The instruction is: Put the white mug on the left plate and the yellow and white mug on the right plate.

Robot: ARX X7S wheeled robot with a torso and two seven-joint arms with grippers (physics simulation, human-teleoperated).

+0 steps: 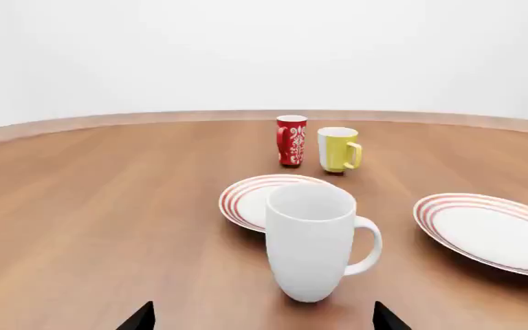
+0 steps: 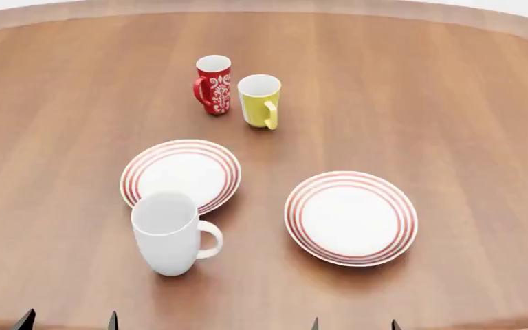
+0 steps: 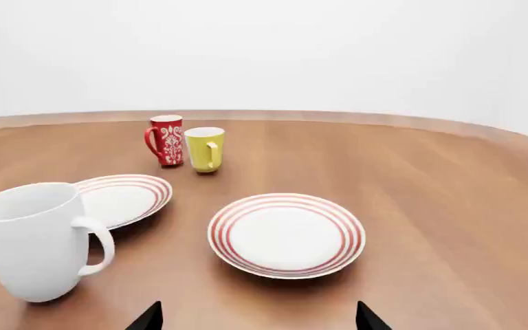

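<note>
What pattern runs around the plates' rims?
Thin red concentric rings on white, on both the left plate and the right plate; clearest in the head view.

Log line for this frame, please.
phase: pre-grasp | white mug: on table, by left plate | yellow mug: on table beside red mug | right plate: empty | both grippers: open, holding nothing

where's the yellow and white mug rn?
Head view: the yellow and white mug stands far centre-left on the table, right beside the red mug, beyond the left plate.
</note>
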